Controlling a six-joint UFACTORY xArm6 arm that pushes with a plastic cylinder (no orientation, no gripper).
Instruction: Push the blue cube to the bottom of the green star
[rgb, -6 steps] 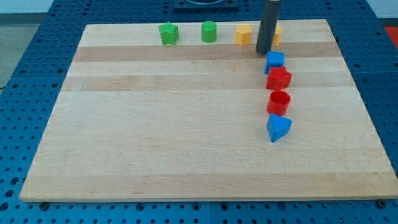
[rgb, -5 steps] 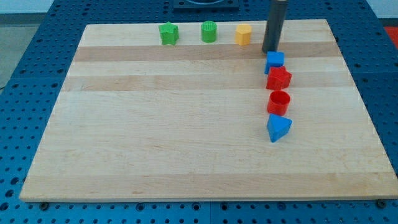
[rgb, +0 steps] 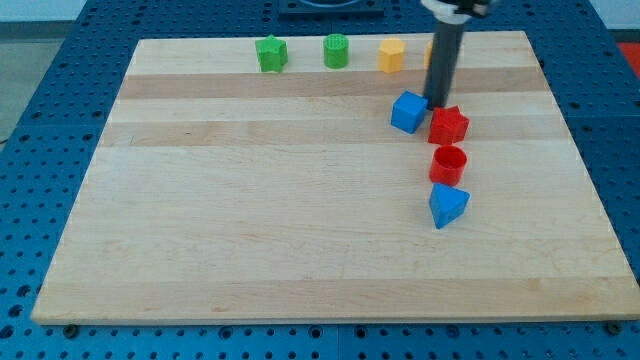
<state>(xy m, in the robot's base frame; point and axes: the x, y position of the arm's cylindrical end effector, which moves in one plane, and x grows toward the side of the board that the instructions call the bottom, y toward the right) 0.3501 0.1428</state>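
The blue cube (rgb: 407, 112) lies on the wooden board, right of centre near the view's top. My tip (rgb: 437, 104) stands just to the cube's right, touching or nearly touching it, and just above the red star (rgb: 448, 125). The green star (rgb: 270, 54) sits at the board's top edge, far to the cube's upper left.
A green cylinder (rgb: 337, 51) and a yellow block (rgb: 391, 55) sit along the top edge; another yellow block is mostly hidden behind the rod. A red cylinder (rgb: 448, 164) and a blue triangular block (rgb: 447, 205) lie below the red star. The board (rgb: 250, 220) lies on a blue pegboard.
My tip has moved down the view's right side of the cube. The blue cube has slid left and slightly down, off the column of red blocks.
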